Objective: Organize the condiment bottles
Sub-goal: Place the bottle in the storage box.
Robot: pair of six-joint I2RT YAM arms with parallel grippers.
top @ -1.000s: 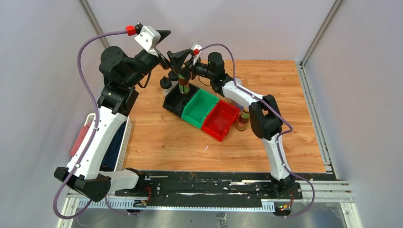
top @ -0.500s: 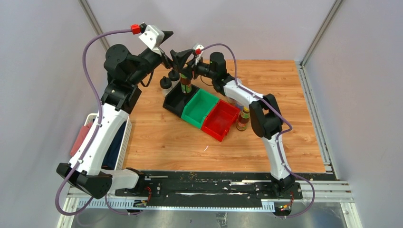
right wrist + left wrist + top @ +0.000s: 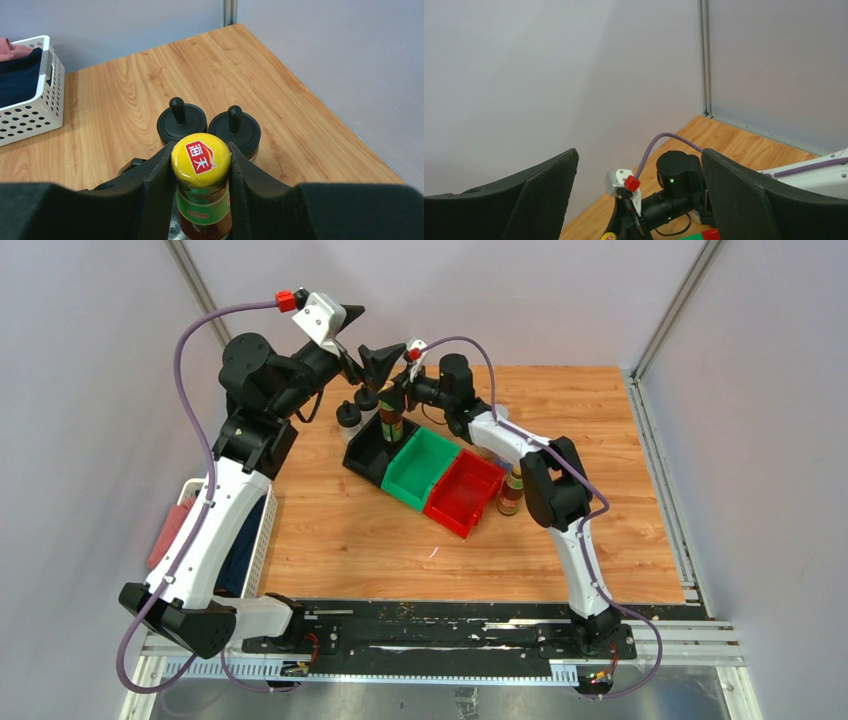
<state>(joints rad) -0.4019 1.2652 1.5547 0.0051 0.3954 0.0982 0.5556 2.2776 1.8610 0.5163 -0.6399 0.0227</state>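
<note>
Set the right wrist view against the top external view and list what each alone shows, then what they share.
Right wrist only: the red emblem on the cap of the dark brown yellow-capped bottle. Top external only: the green plastic bin, the red plastic bin, a second dark brown yellow-capped bottle beside the red one, and the open left claw. Both: the first bottle shut in the right claw, two squat clear black-capped bottles, the white perforated basket.
</note>
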